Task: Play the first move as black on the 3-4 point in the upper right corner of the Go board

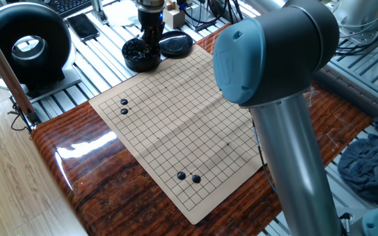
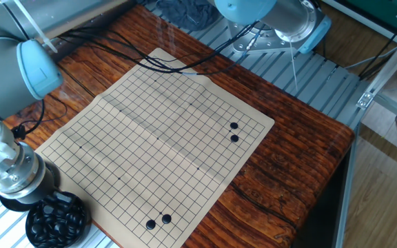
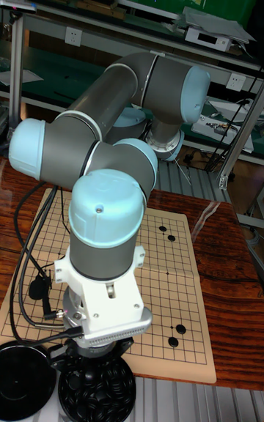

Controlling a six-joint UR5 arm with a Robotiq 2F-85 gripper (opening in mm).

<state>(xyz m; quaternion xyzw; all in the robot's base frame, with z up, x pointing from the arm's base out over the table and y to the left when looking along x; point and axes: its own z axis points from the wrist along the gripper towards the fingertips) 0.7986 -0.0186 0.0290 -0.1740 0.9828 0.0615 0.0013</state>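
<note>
Your black stones (image 2: 57,222) sit heaped in the round bowl (image 1: 141,55) just off the middle of one edge of the board (image 2: 154,141), and the gripper (image 1: 151,40) hangs straight over that heap with its tip down at the pile. You cannot tell from any view whether the fingers are spread or pinching a stone; the wrist body hides them in the tall view and in the other fixed view.

Just beside the gripper, on the far side of the bowl, lies the dark lid (image 1: 175,44). Out from the gripper the whole board opens up: a pair of stones (image 1: 124,107) rests near one side edge, and a second pair (image 1: 188,177) rests near the corner farthest from the bowl. Every other crossing is bare, so the middle and the remaining corners give you free room.

The board's edges lie flat on the wooden table (image 1: 84,167), with a band of shiny wood showing around them. Black cables (image 2: 126,55) trail across the wood and touch the board's far edge, well apart from the gripper.
</note>
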